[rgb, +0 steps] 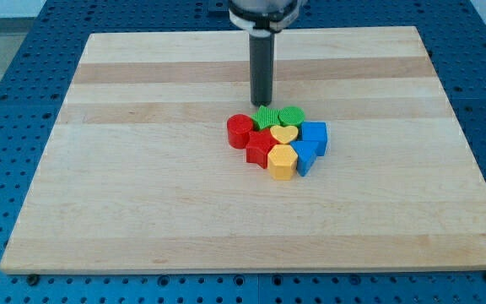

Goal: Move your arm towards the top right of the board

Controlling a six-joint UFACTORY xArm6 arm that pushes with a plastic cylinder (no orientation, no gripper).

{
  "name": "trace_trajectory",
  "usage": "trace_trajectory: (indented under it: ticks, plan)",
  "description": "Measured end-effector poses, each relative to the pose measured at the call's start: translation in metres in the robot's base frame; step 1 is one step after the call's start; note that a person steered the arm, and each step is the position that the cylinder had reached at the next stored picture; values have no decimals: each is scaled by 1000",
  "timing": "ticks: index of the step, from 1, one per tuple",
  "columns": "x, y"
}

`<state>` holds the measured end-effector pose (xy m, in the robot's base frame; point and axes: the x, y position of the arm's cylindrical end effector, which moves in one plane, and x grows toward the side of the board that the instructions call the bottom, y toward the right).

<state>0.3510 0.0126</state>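
My tip (261, 103) is the lower end of a dark rod that comes down from the view's top centre. It sits just above the cluster of blocks, close to the green star (267, 117), touching or nearly so. The cluster lies a little right of the board's centre: a red cylinder (240, 130), a red star (260, 149), a green round block (292, 116), a yellow heart (283, 134), a yellow hexagon (282, 162), a blue cube (314, 135) and a blue block (303, 156). The blocks are packed against each other.
The wooden board (142, 194) lies on a blue perforated table (7, 101). The board's top right corner (418, 32) is far from the tip.
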Motion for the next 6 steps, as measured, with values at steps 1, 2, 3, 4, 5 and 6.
trace_trajectory:
  ticks: [1,2,3,4,5,6]
  plan:
    - [-38,42]
    - [-41,100]
    - [-41,173]
    - [-50,221]
    - [-86,228]
    - [-116,219]
